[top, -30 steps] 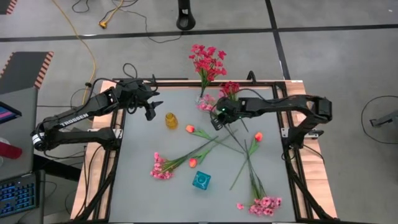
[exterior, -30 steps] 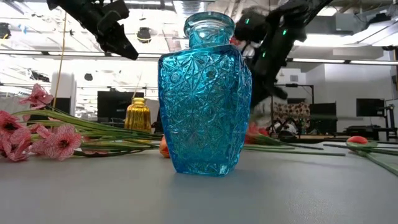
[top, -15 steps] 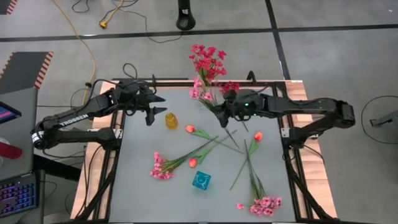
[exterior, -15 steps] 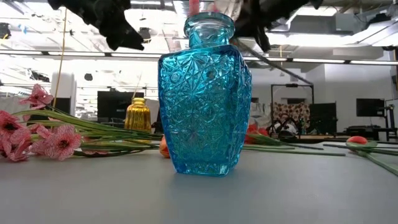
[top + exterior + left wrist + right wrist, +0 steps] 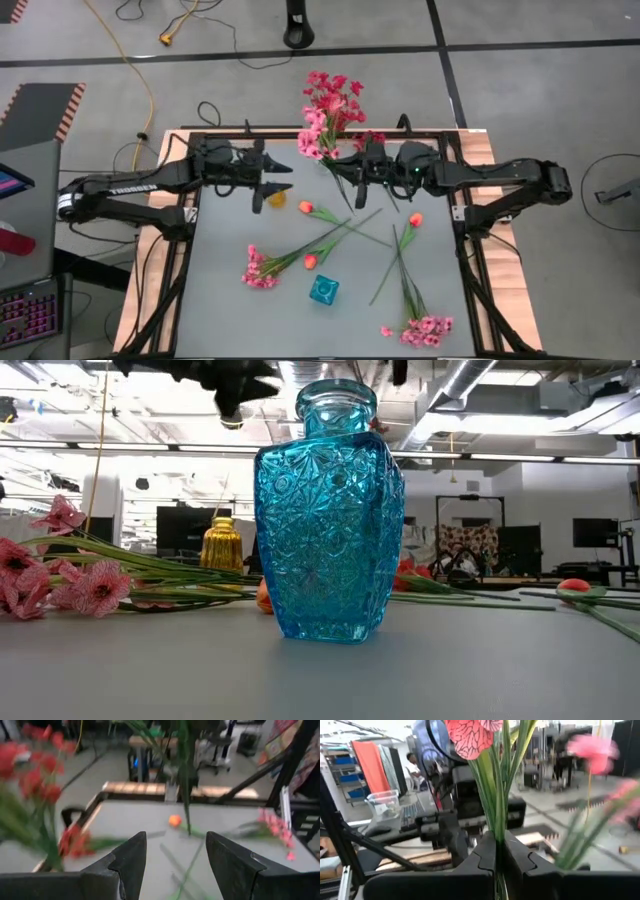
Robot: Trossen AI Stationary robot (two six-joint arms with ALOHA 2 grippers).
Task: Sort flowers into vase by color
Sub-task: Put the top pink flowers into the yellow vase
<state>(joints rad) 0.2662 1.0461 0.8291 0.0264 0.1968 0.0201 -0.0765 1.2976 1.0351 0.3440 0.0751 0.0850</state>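
Both grippers near the counter's far edge.
Right gripper jaws clamp a pink spray; left gripper jaws open above the yellow vase. Blue vase near the front edge.

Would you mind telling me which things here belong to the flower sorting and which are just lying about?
Job:
- pink spray held in right gripper
- left gripper, open
- blue vase
- amber vase
- orange tulips
- pink sprays on table

Lying about:
- yellow cable
- keyboard
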